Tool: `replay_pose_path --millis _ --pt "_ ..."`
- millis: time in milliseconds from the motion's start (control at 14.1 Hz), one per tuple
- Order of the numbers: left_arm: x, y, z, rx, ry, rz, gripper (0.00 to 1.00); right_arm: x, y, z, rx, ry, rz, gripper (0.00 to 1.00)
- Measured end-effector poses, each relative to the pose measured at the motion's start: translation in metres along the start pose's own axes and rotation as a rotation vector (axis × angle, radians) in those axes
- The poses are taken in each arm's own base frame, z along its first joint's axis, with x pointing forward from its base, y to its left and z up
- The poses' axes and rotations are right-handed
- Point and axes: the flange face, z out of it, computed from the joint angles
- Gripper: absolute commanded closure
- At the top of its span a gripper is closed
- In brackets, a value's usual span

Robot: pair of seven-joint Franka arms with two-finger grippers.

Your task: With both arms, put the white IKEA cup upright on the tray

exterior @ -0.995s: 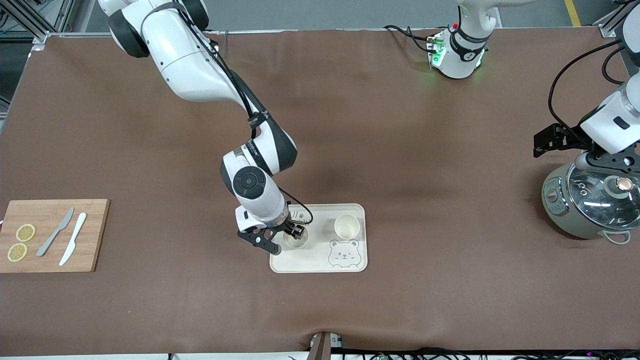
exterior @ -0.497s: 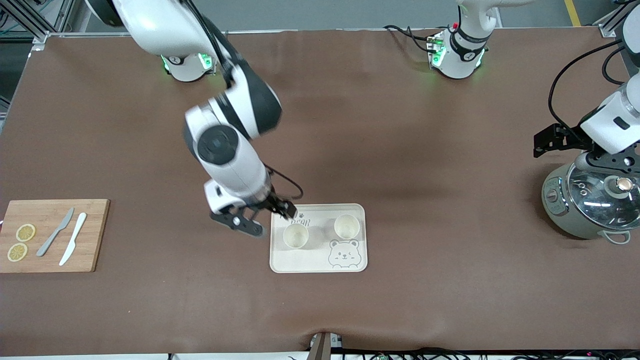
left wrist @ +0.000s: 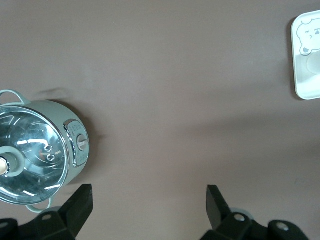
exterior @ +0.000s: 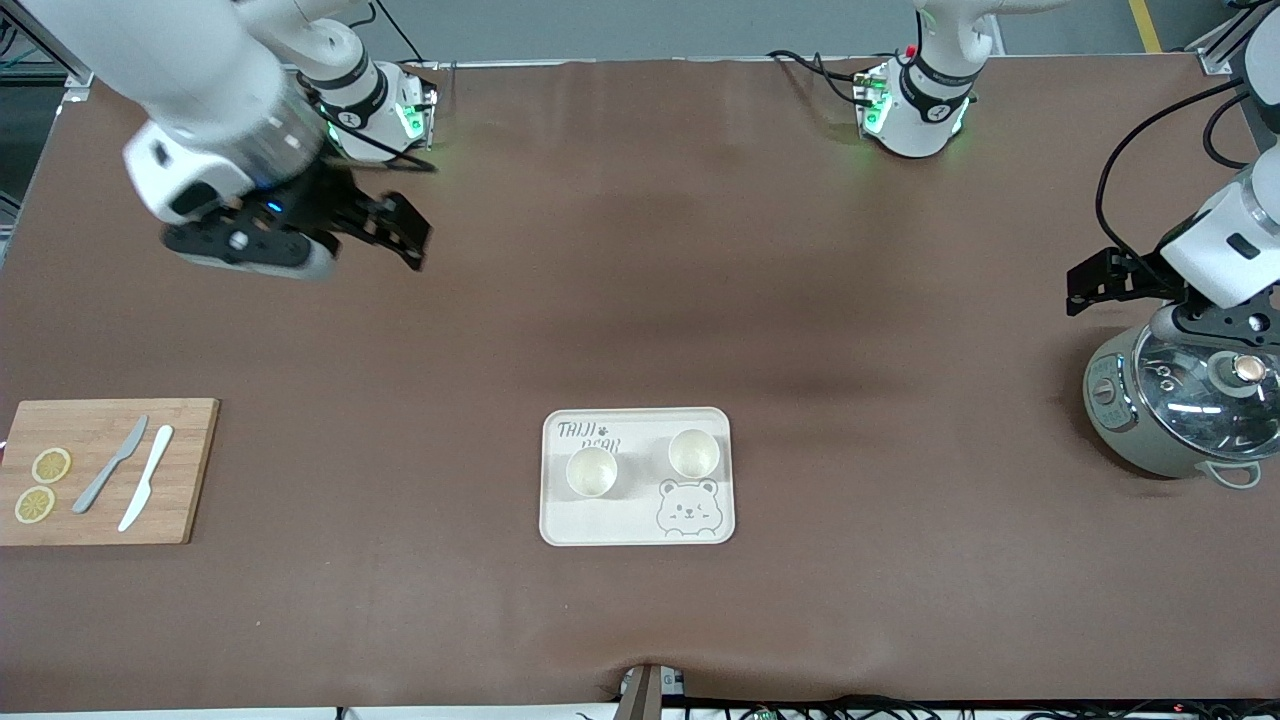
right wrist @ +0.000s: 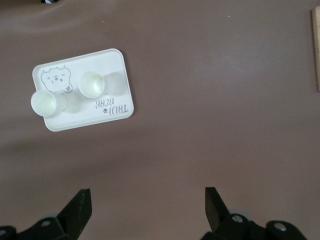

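The cream tray (exterior: 620,525) with the bear drawing lies mid-table, nearer the front camera. Two white cups stand upright on it: one (exterior: 591,471) toward the right arm's end and one (exterior: 693,452) toward the left arm's end. My right gripper (exterior: 405,232) is open and empty, high over bare table near its base. Its wrist view shows the tray (right wrist: 80,119) and both cups (right wrist: 91,83) (right wrist: 44,102) well away from the gripper (right wrist: 147,202). My left gripper (exterior: 1080,285) is open and empty beside the pot. It waits there. Its wrist view (left wrist: 148,200) shows the tray's edge (left wrist: 306,85).
A grey-green pot with a glass lid (exterior: 1180,405) stands at the left arm's end and also shows in the left wrist view (left wrist: 35,150). A wooden cutting board (exterior: 100,470) with two knives and lemon slices lies at the right arm's end.
My right gripper has let go of the cup on the tray, risen and drawn back toward its base. The cup stays upright. The left arm has not moved.
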Motion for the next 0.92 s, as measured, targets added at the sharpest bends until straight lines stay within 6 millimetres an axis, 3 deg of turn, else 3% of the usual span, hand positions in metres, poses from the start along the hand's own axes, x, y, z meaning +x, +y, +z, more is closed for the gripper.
replay_pose_path --millis 355,497,640,924 --pt "0.002 0.000 -0.007 0.002 0.021 0.000 0.00 0.027 0.178 -0.003 -0.061 0.004 -0.094 0.00" --pt "0.002 0.001 -0.007 0.002 0.021 0.000 0.00 0.039 0.230 -0.004 -0.077 0.024 -0.143 0.00" --pt "0.002 0.001 -0.007 0.002 0.021 0.000 0.00 0.043 0.257 -0.006 -0.079 0.033 -0.160 0.00" --pt "0.002 0.000 -0.007 0.002 0.021 0.000 0.00 0.044 0.258 -0.007 -0.081 0.042 -0.169 0.00"
